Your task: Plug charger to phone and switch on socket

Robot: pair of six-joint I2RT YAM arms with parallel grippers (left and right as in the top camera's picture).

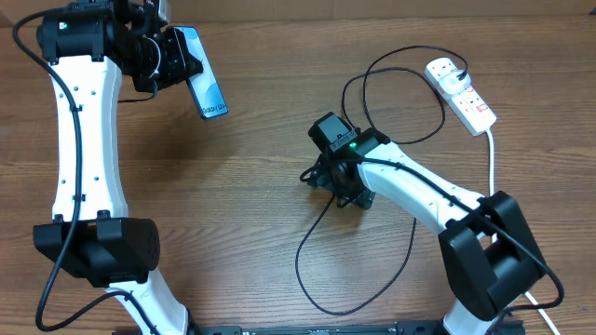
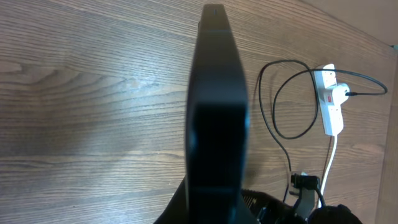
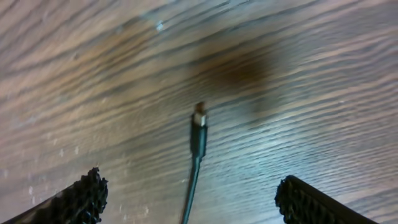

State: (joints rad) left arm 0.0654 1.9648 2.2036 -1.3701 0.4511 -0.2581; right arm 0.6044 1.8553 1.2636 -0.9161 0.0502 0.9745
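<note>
wooden table point(image 1: 261, 140), charger point(image 3: 198, 138) in socket point(image 1: 463, 93)

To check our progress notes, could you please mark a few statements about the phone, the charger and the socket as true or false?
1. The left gripper is shut on the phone. True.
2. The charger has its tip in the phone. False: the tip lies on the table, between the right gripper's open fingers.
3. The charger is plugged into the socket. True.
4. The right gripper is shut on the charger. False: it is open, gripping nothing.
</note>
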